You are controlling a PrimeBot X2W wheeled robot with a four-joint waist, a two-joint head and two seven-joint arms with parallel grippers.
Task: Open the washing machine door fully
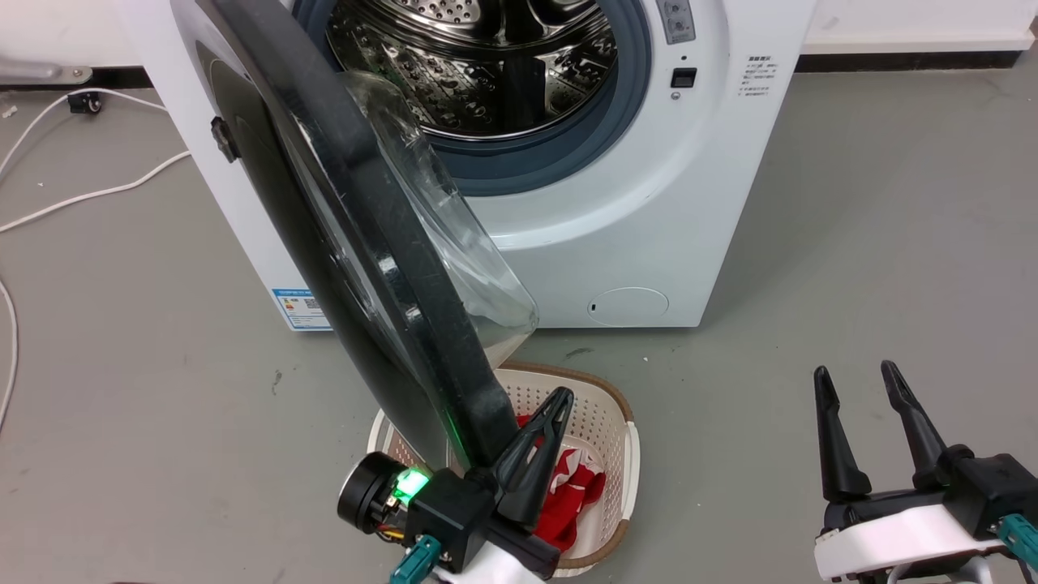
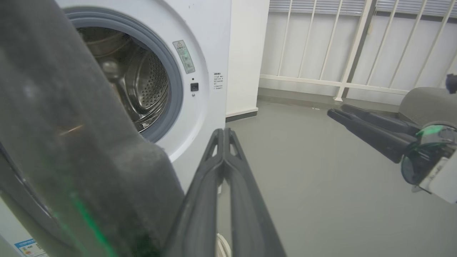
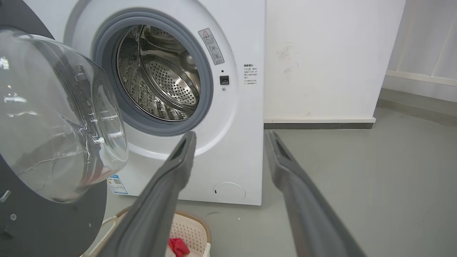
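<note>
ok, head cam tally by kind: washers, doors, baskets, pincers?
washer: 1
door: 1
basket: 1
pincers: 2 (left pincer shut, right pincer open)
total: 5

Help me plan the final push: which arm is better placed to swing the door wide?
Left: the left gripper, shut, is beside the door rim; the right gripper hangs open, apart.
</note>
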